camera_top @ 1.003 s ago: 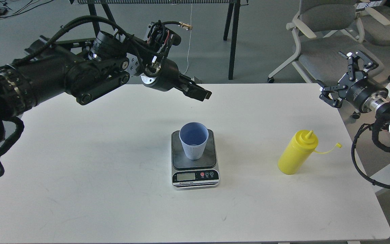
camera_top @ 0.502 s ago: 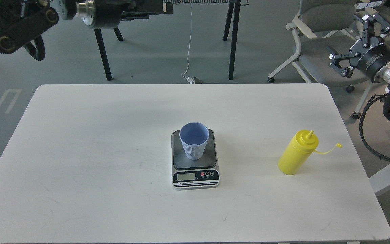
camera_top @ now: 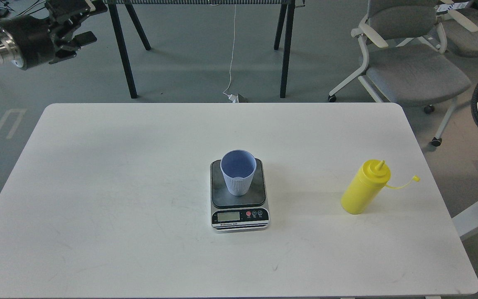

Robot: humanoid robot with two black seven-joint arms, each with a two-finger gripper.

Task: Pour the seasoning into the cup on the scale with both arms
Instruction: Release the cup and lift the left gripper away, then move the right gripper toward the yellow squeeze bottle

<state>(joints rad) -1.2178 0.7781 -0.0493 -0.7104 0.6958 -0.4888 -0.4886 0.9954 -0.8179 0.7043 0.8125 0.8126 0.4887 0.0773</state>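
From the head view, the left claw [camera_top: 71, 27] sits dark in the top-left corner, its opening impossible to judge; half a second earlier it was further right. The right claw has left the frame. One cup [camera_top: 238, 172] stands on one scale [camera_top: 239, 216] mid-counter [camera_top: 118, 187]; one seasoning bottle [camera_top: 365, 187] stands well apart to the right, cap dangling.
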